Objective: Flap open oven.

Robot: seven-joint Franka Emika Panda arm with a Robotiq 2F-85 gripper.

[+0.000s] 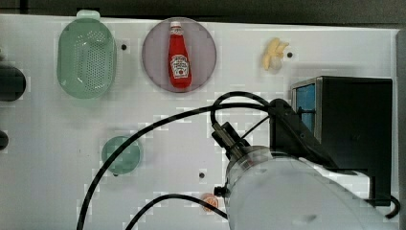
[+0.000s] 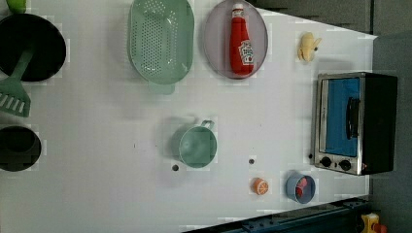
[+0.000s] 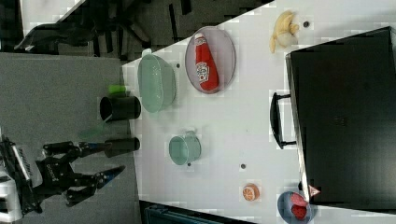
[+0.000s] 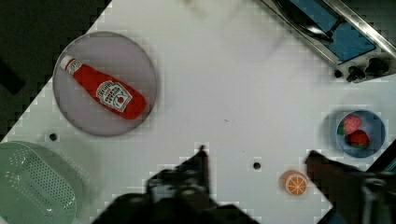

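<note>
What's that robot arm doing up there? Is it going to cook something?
The robot arm hangs above a white table, its pincer open and holding nothing. It isn't touching the oven yet, and the oven's blue glass door is shut. Around the table sit a ketchup bottle lying on a plate, a green colander, a green cup, a banana, an orange slice and a bowl of strawberries.
</note>
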